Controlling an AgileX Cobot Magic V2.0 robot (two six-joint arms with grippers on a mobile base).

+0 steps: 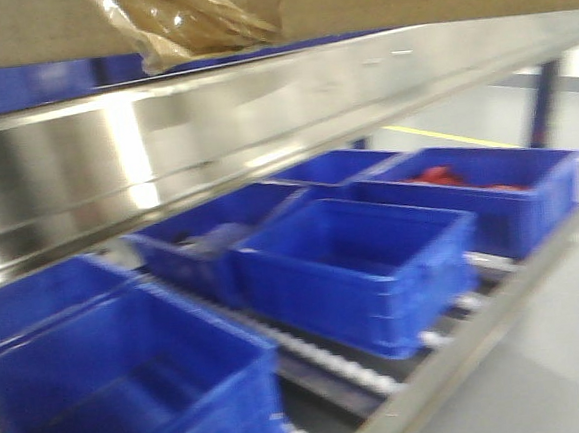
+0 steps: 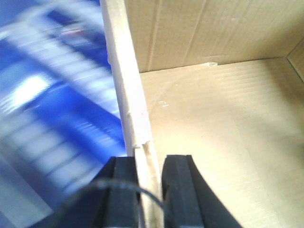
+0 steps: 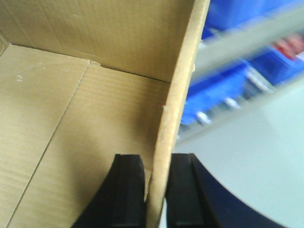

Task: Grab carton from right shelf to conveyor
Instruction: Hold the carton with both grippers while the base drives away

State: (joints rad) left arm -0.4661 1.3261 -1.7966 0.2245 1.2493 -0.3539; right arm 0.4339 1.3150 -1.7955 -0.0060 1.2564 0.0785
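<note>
Left wrist view: your left gripper [image 2: 149, 187] has its two black fingers pinched on the upright side wall of the carton [image 2: 213, 123], one finger outside and one inside the open box. The wall edge is crumpled right at the pinch. Bare corrugated bottom and back wall fill the right side; the left side is blue blur, unreadable. Right wrist view, mirror case: your right gripper [image 3: 156, 190] is clamped on another upright wall, nearly closed with only the cardboard thickness between the pads. Box interior is to the left; blurred blue bins [image 3: 223, 95] and grey floor [image 3: 247, 156] are off to the right. Front view: the carton's side runs along the top edge of the frame, just above the shiny steel front rail of the right shelf [image 1: 213, 132]. A ragged twist of glossy brown tape [image 1: 189, 24] hangs off its lower edge. You can't tell whether the box touches the shelf. Below the rail, blue bins sit on rollers [image 1: 352, 367]; the far bin holds something red [image 1: 442, 176]. A yellow line [image 1: 464, 135] crosses the floor behind.
</note>
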